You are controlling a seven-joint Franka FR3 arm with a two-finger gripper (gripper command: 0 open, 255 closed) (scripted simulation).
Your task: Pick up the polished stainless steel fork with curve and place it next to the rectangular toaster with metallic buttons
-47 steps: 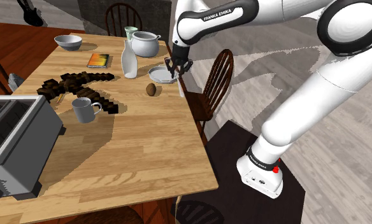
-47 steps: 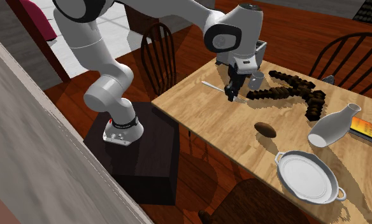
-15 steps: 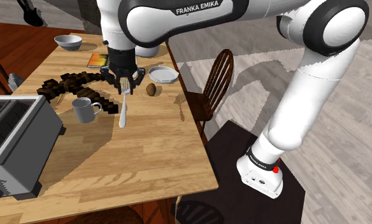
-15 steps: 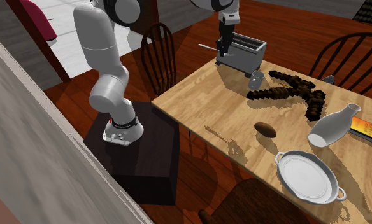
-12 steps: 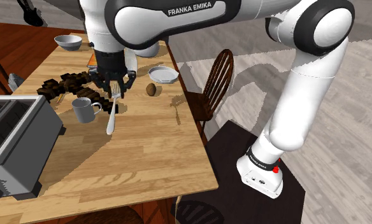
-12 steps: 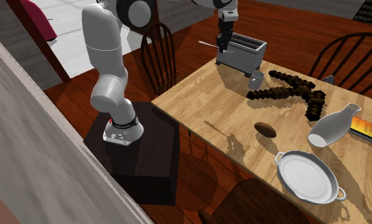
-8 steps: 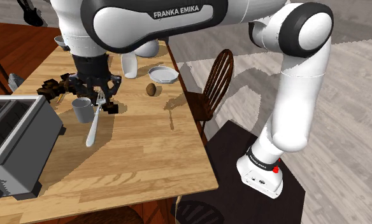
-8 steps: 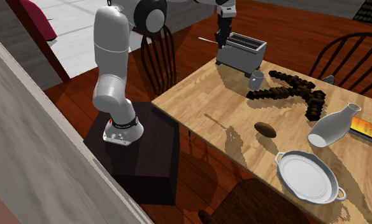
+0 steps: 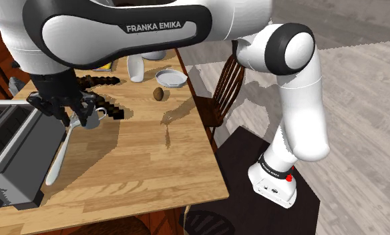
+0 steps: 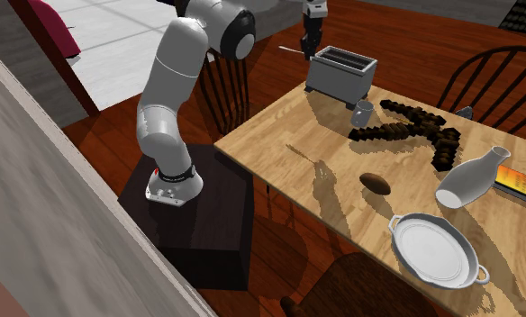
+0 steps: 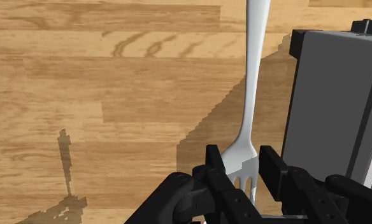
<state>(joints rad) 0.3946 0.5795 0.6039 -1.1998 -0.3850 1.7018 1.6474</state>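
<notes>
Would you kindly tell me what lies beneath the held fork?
Beneath the fork, clasped at its tines by the tool, lies wooden table, partly shadowed, with the toaster beside it. The strip of table behind the handle is bare.

the white arm point(image 9: 295, 100) rises beside the worktop's point(image 9: 147, 160) long edge and arches across it toward the corner at the shoulder view's lower left. the black claw point(image 9: 68, 119) points down, fingers point(image 11: 211, 162) clasping the fork point(image 11: 251, 76) near its tines, seemingly held clear of the worktop.
</notes>
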